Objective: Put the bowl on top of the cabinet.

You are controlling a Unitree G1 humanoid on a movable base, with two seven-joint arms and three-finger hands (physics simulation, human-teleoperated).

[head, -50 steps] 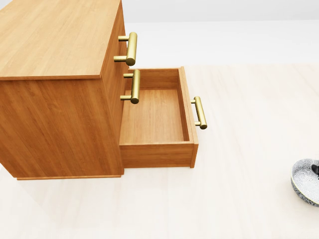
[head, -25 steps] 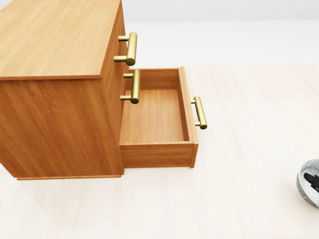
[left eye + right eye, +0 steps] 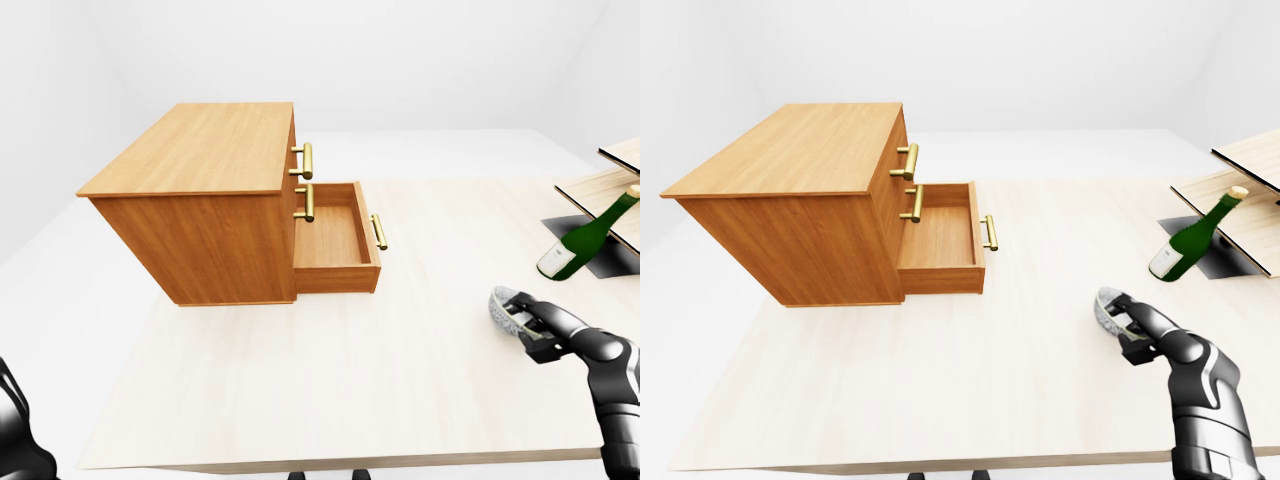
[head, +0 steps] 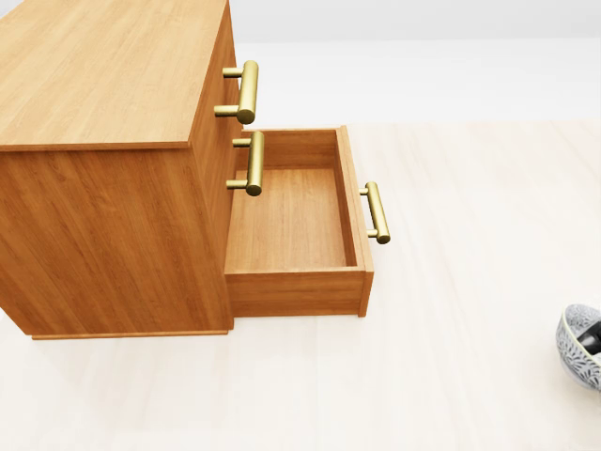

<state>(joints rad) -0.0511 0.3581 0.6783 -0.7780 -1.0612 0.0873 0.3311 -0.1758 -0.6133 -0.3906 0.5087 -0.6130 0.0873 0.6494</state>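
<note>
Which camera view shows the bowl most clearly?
The right-eye view: the whole bowl shows, tilted, with the right hand gripping its rim. The left-eye view shows nearly the same; the head view cuts it at its right edge.

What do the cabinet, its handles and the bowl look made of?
The cabinet looks like matte wood, with visible grain. Its handles look like brass, golden with soft sheen. The bowl seems glazed ceramic, given its grey-white pattern, though uncertain.

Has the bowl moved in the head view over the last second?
Yes. The bowl has edged slightly right, away from the cabinet, which sits unchanged in the view, and its tilt has changed.
</note>
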